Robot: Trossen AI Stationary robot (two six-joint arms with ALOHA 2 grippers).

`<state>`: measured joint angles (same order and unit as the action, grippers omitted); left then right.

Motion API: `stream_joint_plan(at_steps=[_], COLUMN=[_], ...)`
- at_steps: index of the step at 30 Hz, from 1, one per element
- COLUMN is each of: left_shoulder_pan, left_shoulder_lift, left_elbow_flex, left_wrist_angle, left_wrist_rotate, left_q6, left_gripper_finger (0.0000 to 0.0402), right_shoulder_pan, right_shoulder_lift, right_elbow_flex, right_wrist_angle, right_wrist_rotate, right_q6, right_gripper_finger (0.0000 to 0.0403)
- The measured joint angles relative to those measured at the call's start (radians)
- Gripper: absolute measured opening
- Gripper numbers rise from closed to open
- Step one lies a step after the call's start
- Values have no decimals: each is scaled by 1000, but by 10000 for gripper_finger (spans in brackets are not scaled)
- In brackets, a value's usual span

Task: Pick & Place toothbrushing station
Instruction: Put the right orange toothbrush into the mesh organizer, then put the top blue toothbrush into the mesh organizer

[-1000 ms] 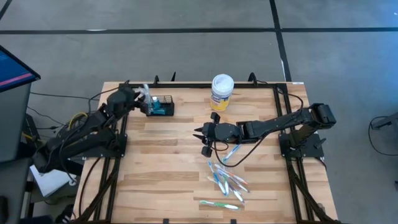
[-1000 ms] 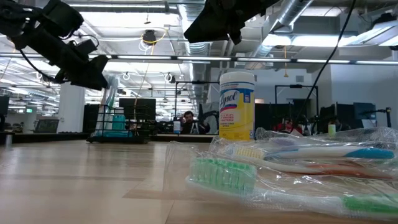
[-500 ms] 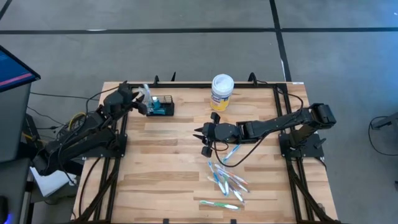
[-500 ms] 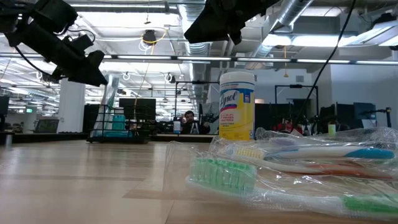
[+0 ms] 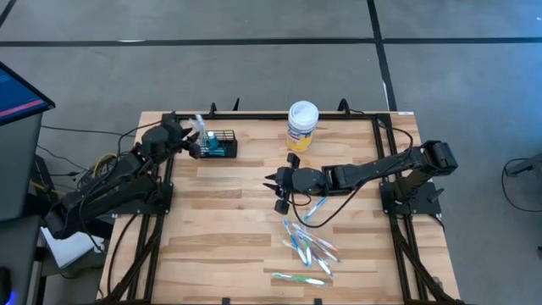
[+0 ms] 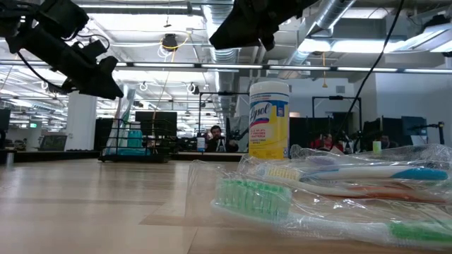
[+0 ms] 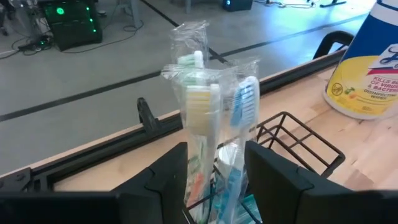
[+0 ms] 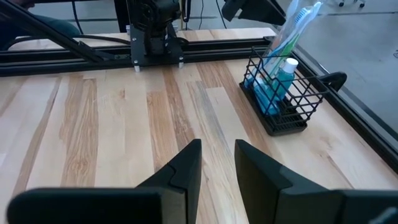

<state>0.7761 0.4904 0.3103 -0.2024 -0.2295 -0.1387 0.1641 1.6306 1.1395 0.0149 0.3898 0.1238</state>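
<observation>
Lying with its long side along the table's far edge, basket (image 5: 218, 146); left hand (image 5: 193, 144) released.

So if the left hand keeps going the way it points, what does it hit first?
Most likely the wrapped toothbrushes standing in the wire basket: they stand straight ahead of the open left hand, between its fingers. Depth is hard to judge.

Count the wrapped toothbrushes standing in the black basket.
3 can be told apart: one with pale bristles and one with a blue head, side by side in the basket, and one with green-and-white bristles behind them. More may hide behind.
</observation>
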Motion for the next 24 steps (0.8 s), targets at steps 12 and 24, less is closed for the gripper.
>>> stream_joint_plan(at_steps=[12,24], left_shoulder_pan=[-58,-347], left_shoulder_lift=[-46,-104], left_elbow_flex=[32,27], left_wrist_angle=[-130,-168], left_wrist_rotate=[-11,47], left_q6=[-75,-166], left_gripper_finger=[153,115], right_shoulder_pan=[0,0], right_shoulder_lift=[0,0], right_elbow_flex=[0,0], right_wrist_angle=[-8,-98], right_wrist_rotate=[0,-62], right_q6=[8,69], right_gripper_finger=[87,87])
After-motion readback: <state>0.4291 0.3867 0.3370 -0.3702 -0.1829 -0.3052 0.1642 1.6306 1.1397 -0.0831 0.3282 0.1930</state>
